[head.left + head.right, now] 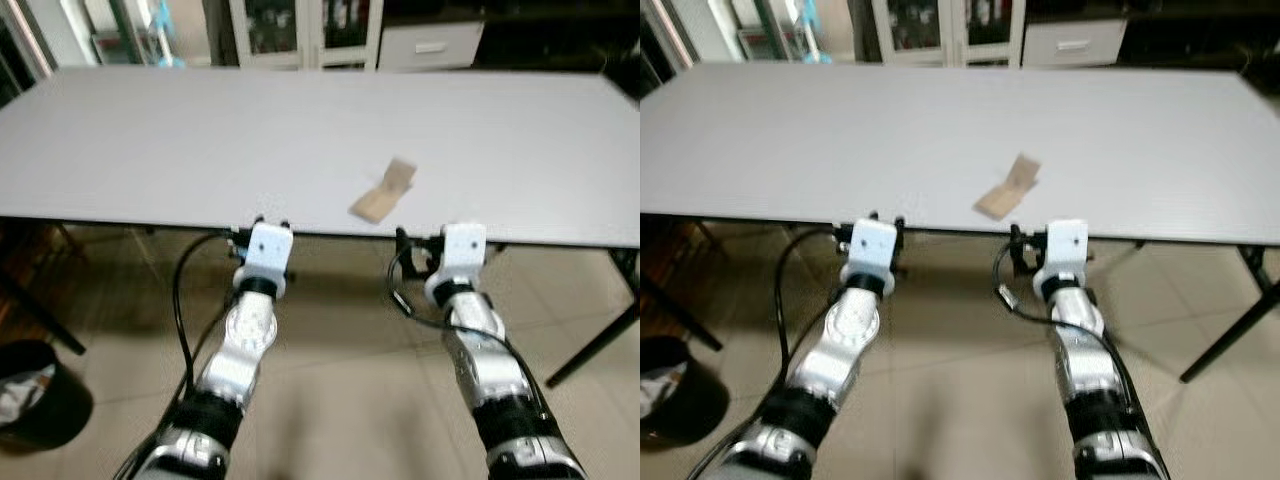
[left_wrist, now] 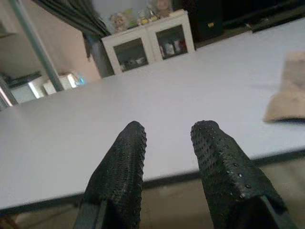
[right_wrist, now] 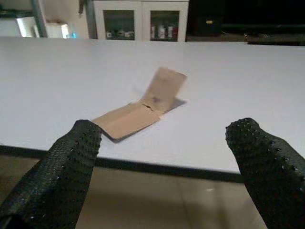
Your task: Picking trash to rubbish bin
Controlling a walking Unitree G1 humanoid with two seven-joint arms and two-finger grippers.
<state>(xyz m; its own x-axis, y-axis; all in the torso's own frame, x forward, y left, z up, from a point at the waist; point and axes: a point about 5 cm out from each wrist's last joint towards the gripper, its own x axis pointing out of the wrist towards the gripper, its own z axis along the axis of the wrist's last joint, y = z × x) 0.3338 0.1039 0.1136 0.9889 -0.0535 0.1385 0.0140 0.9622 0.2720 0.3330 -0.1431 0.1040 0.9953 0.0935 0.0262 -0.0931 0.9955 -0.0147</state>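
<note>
Down on the floor to our far left sits the round black rubbish bin (image 1: 38,398), in front of the long grey table (image 1: 200,150). Our left gripper (image 2: 167,138) is raised just short of the near edge of the table, and its two black fingers (image 2: 125,157) stand only a little apart, with nothing between them. The trash is a flat, folded piece of brown cardboard (image 1: 384,190). It lies on the table close to the near edge, between our two arms but closer to the right one. Its long side runs slantwise, from the near edge up and away to the right. Our right gripper (image 3: 164,143) is also raised just short of the near edge, and its fingers are spread wide and empty. The cardboard lies ahead of it and a bit to the left. We think the right arm is the better one to reach forward and down and take it.
</note>
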